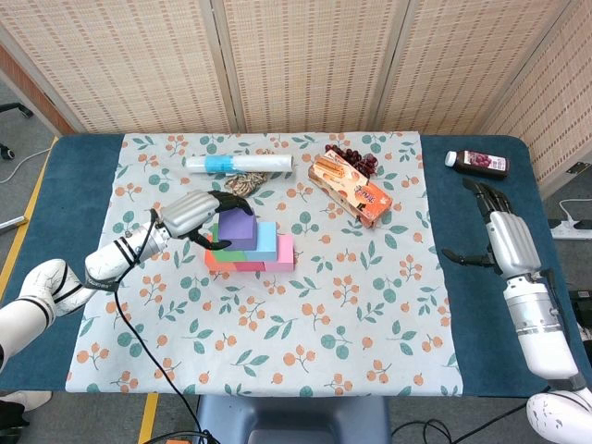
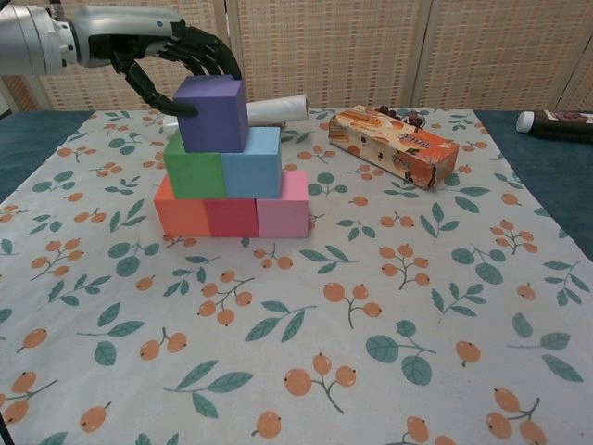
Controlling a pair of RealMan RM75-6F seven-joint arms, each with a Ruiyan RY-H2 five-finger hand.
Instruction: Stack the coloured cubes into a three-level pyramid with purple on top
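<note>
Purple cube [image 2: 212,113] upright atop green cube [image 2: 195,171] and blue cube [image 2: 251,162], left robot hand [image 2: 157,46] seemingly grasping it, right robot hand [image 1: 504,233] released

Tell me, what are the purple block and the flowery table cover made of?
The purple block looks like soft foam or painted wood: its faces are flat and matte, with no shine. I can't tell which. The table cover looks like thin printed cloth or paper: it lies flat, with a leaf and orange-berry pattern and no gloss.

Lab-like test setup: woven folding screens [image 1: 305,65] behind a cloth-covered table [image 1: 83,185], floor cables [image 1: 23,162]
</note>
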